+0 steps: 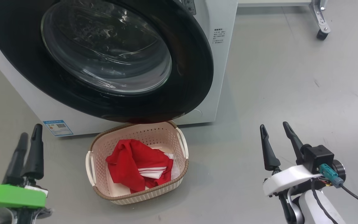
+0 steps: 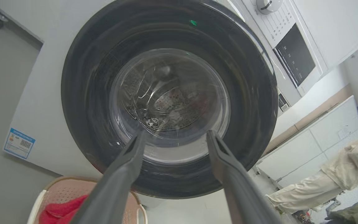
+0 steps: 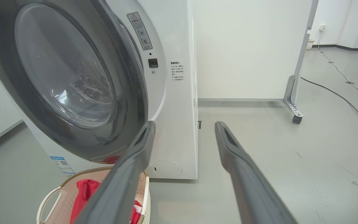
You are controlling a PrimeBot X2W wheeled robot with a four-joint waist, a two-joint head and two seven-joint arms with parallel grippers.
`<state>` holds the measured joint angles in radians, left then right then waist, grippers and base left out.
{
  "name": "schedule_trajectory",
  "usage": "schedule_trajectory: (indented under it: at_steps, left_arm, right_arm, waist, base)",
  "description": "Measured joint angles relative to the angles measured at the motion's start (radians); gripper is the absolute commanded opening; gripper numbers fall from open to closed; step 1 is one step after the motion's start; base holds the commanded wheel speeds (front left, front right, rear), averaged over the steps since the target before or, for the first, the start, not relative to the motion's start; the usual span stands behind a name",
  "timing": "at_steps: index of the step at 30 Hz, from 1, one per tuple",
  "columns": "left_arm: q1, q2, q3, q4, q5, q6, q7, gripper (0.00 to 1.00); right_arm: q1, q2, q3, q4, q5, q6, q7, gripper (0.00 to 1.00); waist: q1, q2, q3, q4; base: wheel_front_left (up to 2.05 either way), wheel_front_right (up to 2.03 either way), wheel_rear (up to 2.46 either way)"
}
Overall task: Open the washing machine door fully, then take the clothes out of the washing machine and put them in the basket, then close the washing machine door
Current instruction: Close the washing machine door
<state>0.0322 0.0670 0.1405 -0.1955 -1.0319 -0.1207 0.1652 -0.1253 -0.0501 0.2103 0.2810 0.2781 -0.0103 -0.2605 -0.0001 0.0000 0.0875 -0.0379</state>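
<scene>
Red clothes (image 1: 132, 161) lie heaped in the basket (image 1: 141, 132), which sits on the floor just in front of the washer (image 1: 219, 77) and partly under the lower rim of the door (image 1: 191, 62). The door is not latched. In the right wrist view its free edge stands off the washer's front, and the latch socket beside it is bare. That free edge is on the robot's right and the hinge side on its left.

Both arms hang low and well back from the door. The left fingers (image 1: 36, 149) are parted and hold nothing. The right fingers (image 1: 267, 149) are spread about as wide, also with nothing between them.

Closing looks like the step left. The right fingers seem the nearer to the free edge, which lies ahead of them, up and to their left. The push would then go on the black rim there, toward the washer. The glass does not show clearly whether the drum is empty.
</scene>
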Motion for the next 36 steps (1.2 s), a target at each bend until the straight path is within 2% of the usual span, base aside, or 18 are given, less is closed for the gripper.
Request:
schedule_trajectory:
  at_steps: [5,14,22,36]
  left_arm:
    - [0.033,0.067,-0.037,-0.009,0.247,0.000,-0.110,1.00]
    - [0.100,0.105,-0.111,0.034,0.526,0.009,-0.200,1.00]
    - [0.168,0.104,-0.154,0.073,0.649,0.078,-0.239,1.00]
    - [0.199,0.054,-0.203,0.135,0.723,0.158,-0.295,1.00]
  right_arm:
    - [0.022,-0.004,-0.009,-0.001,-0.010,0.000,0.000,1.00]
    - [0.066,-0.011,-0.025,-0.003,-0.018,0.000,0.000,1.00]
    - [0.097,-0.010,-0.025,-0.004,-0.025,0.000,0.000,1.00]
    - [0.139,-0.007,-0.023,-0.004,-0.025,0.000,0.000,1.00]
  waist:
    - [0.0000,0.0000,-0.024,0.001]
    - [0.0000,0.0000,-0.065,0.006]
    - [0.0000,0.0000,-0.083,0.005]
    - [0.0000,0.0000,-0.097,0.006]
  base:
    - [0.00,0.00,0.00]
    - [0.00,0.00,0.00]
    - [0.00,0.00,0.00]
    - [0.00,0.00,0.00]
